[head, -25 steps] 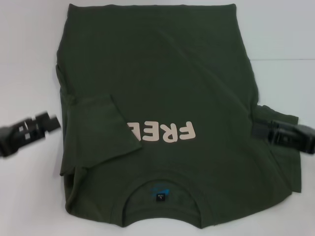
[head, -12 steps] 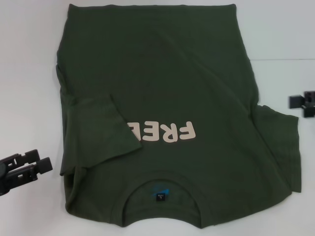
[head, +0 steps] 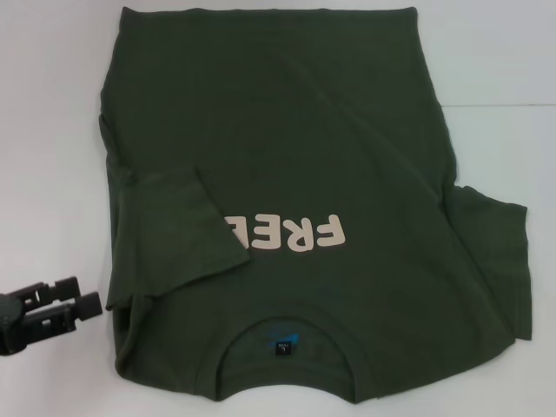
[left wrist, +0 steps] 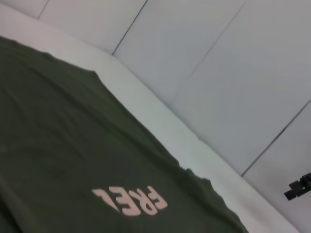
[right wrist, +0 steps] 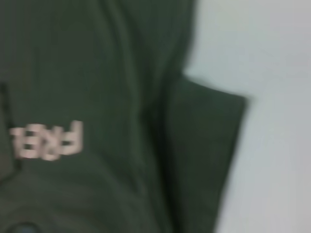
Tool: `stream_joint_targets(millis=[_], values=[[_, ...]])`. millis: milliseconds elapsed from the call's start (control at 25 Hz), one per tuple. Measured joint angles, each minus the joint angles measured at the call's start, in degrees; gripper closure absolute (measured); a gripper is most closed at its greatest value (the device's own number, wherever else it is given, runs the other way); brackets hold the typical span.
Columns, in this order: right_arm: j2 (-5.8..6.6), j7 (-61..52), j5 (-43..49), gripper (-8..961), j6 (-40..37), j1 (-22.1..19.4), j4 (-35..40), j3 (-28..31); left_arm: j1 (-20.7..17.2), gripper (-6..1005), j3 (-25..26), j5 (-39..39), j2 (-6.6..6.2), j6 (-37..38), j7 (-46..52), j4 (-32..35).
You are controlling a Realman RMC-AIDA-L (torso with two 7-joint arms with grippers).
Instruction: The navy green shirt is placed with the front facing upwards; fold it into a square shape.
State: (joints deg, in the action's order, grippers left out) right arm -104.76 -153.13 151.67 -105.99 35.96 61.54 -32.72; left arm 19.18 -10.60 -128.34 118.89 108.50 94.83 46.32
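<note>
While the navy green shirt (head: 287, 200) lay flat with one sleeve folded inward, the left gripper (head: 76, 295) hovered beside it, released and empty, seemingly poised for the next fold.

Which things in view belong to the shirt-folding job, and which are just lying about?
Part of the job:
- navy green shirt, front up, left sleeve folded over the chest, right sleeve spread out
- left gripper, jaws open, off the shirt beside the collar end

Just lying about:
- white table only; nothing else lies on it. The right gripper is out of the head view.
</note>
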Motion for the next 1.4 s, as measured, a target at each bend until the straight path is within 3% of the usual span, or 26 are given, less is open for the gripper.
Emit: stream_joint_targets(millis=[560,1400], values=[[-1.23,1.12,0.95,75,12.98,0.98,-13.58,-0.62,0.33,187,0.21,-0.71,0.02,-0.22,-0.35,-0.25],[-4.06,0.48,-0.04,75,24.77,2.81,-23.52,-0.03,1.50,188,0.40,-0.24,0.37,-0.91,-0.53,-0.47]])
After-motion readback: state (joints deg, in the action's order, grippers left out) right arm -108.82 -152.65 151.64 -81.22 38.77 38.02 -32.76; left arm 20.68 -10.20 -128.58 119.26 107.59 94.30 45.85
